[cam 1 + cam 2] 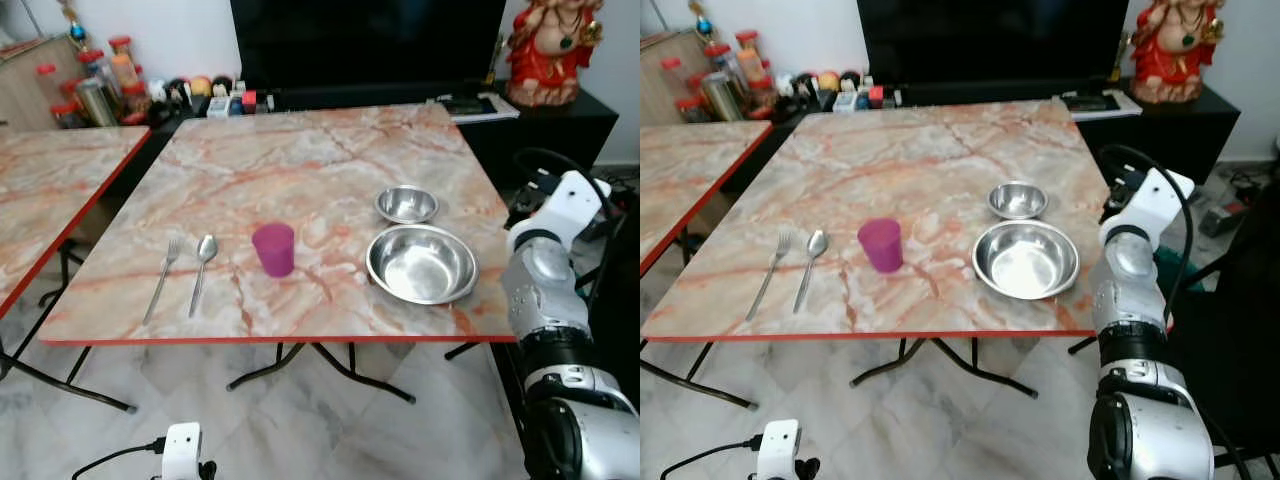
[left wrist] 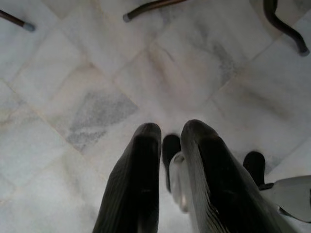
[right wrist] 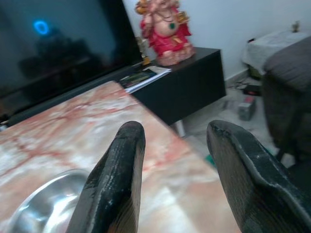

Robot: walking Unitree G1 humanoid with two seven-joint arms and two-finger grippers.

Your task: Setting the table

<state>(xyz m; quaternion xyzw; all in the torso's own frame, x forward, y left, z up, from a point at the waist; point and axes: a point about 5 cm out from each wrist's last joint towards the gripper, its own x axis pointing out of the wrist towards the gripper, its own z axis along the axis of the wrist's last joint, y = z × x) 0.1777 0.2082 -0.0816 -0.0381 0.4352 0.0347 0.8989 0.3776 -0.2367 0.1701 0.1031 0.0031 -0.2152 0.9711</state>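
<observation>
The square table (image 1: 300, 160) has a glossy marble-patterned top, cream veined with orange, edged in a thin red strip and carried on dark folding metal legs over pale marble floor tiles (image 2: 87, 97). Near the front edge on the robot's left lie a steel fork (image 1: 162, 277) and a steel spoon (image 1: 201, 268), side by side and nearly parallel, handles toward the robot. Just to their right stands a small purple plastic cup (image 1: 274, 249), upright. Further right sits a wide, shiny steel bowl (image 1: 421, 264), and a smaller steel bowl (image 1: 406, 204) rests just behind it, close but not clearly touching. The right arm is raised at the table's right side, bent at the elbow; its right gripper (image 3: 175, 160) hangs over the table's right edge with the two ribbed black fingers spread wide around nothing, a bowl's rim off to their left and well below them. The left gripper (image 2: 170, 160) hangs low, pointing at the floor, its fingers narrowly parted and holding nothing.
</observation>
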